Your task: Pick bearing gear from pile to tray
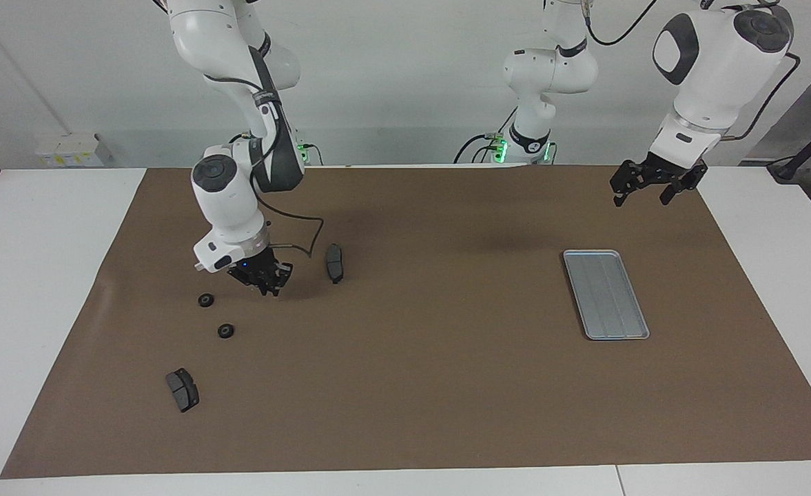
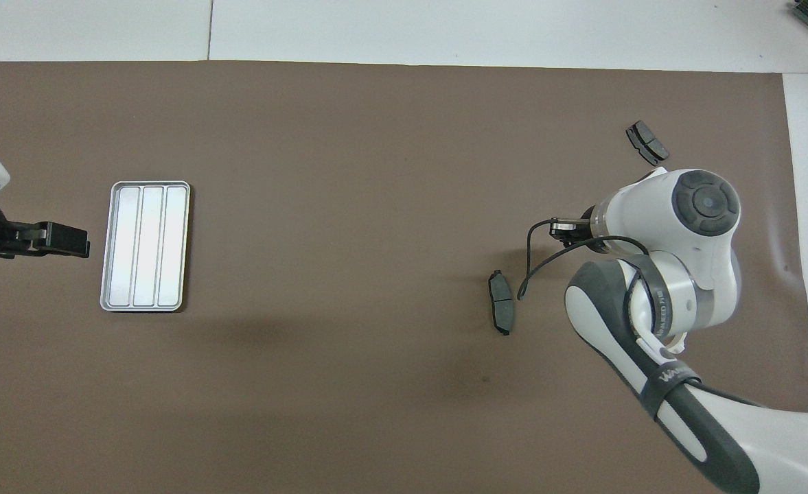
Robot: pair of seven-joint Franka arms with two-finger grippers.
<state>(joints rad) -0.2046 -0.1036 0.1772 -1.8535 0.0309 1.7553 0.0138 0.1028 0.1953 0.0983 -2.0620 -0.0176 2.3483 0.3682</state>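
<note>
Two small black round gears [image 1: 206, 300] [image 1: 226, 331] lie on the brown mat toward the right arm's end of the table. My right gripper [image 1: 269, 289] points down, low over the mat, between the nearer gear and a dark grey brake pad [image 1: 335, 262]; it touches neither. In the overhead view the right arm hides both gears, and only the base of the right gripper [image 2: 568, 230] shows. The silver tray [image 1: 605, 294] [image 2: 144, 245] lies empty toward the left arm's end. My left gripper [image 1: 643, 189] [image 2: 67, 239] waits open in the air beside the tray. Part of a white bracket shows beside the right arm.
A second brake pad [image 1: 182, 389] [image 2: 647, 143] lies farther from the robots than the gears. The first brake pad also shows in the overhead view [image 2: 502, 302]. A black cable [image 1: 309, 238] loops from the right wrist. The brown mat [image 1: 446, 379] covers most of the white table.
</note>
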